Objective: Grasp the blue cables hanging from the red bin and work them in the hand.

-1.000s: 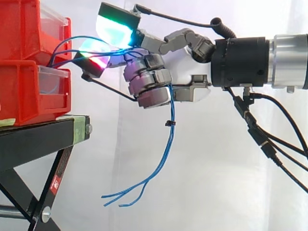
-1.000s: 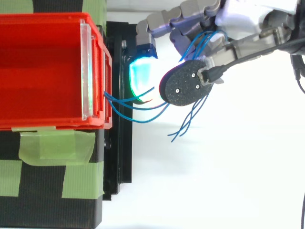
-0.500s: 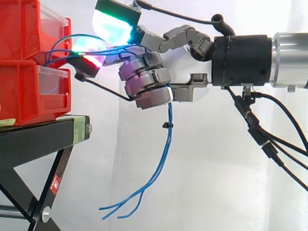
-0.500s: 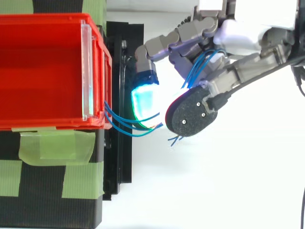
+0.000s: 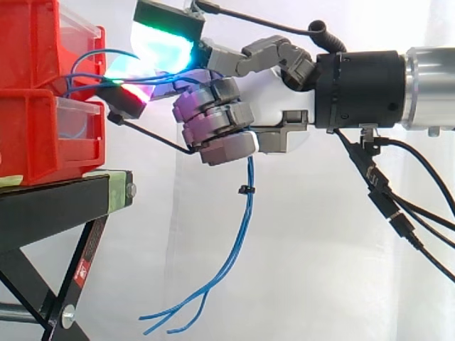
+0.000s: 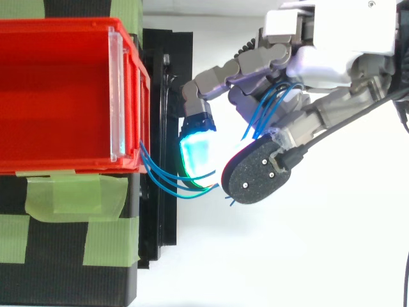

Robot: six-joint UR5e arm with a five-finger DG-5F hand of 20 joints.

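Because the blue cables (image 5: 244, 213) ran slack from the front of the upper red bin (image 6: 64, 29) into the hand (image 5: 213, 124), whose fingers were curled tight round them, a short pull away from the stack would likely have only taken up their slack. Any loosening of the curl could equally have let the strands slip, since their free ends hung well below the hand. Seen from above, the upper bin showed only red floor behind its clear front plate (image 6: 115, 96), and the cables left at its front corner. What the lower red bin (image 5: 35, 142) held could not be told.
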